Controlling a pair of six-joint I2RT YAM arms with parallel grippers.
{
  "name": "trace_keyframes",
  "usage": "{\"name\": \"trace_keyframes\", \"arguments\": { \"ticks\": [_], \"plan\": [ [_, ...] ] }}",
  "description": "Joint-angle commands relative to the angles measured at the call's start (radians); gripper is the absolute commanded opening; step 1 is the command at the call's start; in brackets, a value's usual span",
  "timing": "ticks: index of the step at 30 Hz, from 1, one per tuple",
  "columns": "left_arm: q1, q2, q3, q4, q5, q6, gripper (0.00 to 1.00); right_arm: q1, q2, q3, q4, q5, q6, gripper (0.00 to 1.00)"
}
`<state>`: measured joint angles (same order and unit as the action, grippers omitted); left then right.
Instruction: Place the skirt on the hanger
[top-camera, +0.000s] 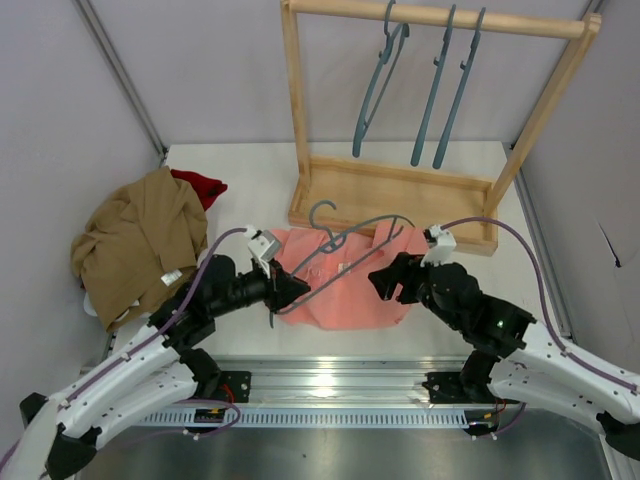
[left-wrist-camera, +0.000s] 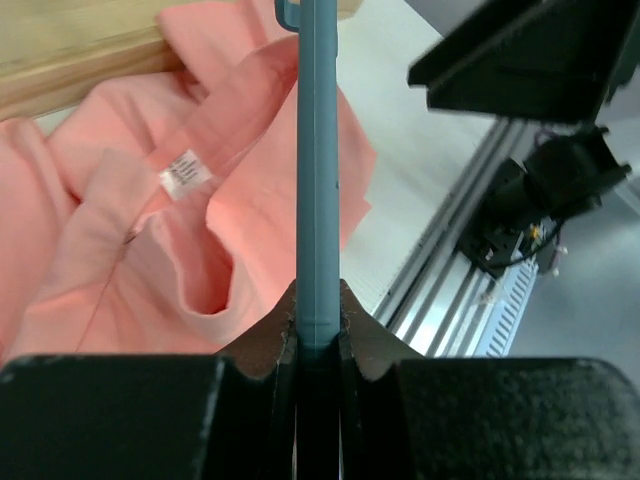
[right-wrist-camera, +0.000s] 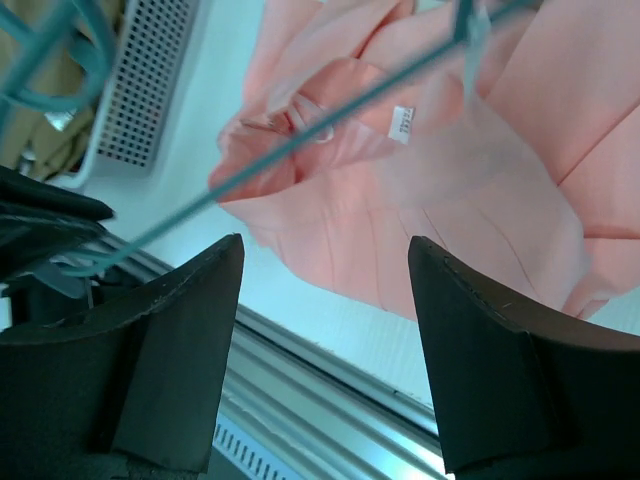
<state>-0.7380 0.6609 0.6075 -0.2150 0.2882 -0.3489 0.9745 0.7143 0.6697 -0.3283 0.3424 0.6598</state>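
Note:
The salmon-pink skirt (top-camera: 345, 285) lies spread on the table in front of the rack base, its white label (left-wrist-camera: 186, 172) showing. A teal hanger (top-camera: 350, 240) lies slanted over it, hook toward the rack. My left gripper (top-camera: 297, 288) is shut on the hanger's lower end (left-wrist-camera: 318, 200) at the skirt's left edge. My right gripper (top-camera: 382, 283) is open and empty, hovering over the skirt's right side. In the right wrist view the skirt (right-wrist-camera: 450, 200) and hanger bar (right-wrist-camera: 300, 145) lie beyond the spread fingers (right-wrist-camera: 180, 330).
A wooden rack (top-camera: 440, 120) stands at the back with three more teal hangers (top-camera: 440, 90) on its rail. A tan-brown garment (top-camera: 140, 240) over a dark red one (top-camera: 200, 185) lies at the left. A metal rail (top-camera: 340, 385) runs along the near edge.

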Motion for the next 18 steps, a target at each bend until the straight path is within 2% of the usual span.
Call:
{"name": "trace_keyframes", "arguments": {
  "ticks": [1,4,8,12,14,16,18],
  "plan": [
    [-0.083,0.012,0.055,0.073,-0.032,0.123,0.00,0.020,-0.055,0.073,-0.072,0.072,0.106,0.72],
    [-0.138,0.049,0.077,0.057,-0.044,0.163,0.00,0.020,-0.065,0.119,-0.121,0.151,0.161,0.72],
    [-0.208,0.081,0.101,0.046,-0.055,0.238,0.00,0.027,-0.070,0.145,-0.069,0.144,0.144,0.72],
    [-0.221,0.114,0.133,0.043,-0.047,0.283,0.00,0.036,-0.082,0.128,-0.049,0.162,0.193,0.71],
    [-0.228,0.131,0.149,0.046,-0.038,0.295,0.00,0.046,-0.104,0.117,-0.051,0.205,0.245,0.71],
    [-0.235,0.138,0.150,0.066,-0.031,0.301,0.00,0.058,-0.127,0.099,-0.071,0.271,0.372,0.71],
    [-0.248,0.152,0.159,0.083,-0.023,0.309,0.00,0.062,-0.179,0.033,-0.011,0.328,0.437,0.71]
  ]
}}
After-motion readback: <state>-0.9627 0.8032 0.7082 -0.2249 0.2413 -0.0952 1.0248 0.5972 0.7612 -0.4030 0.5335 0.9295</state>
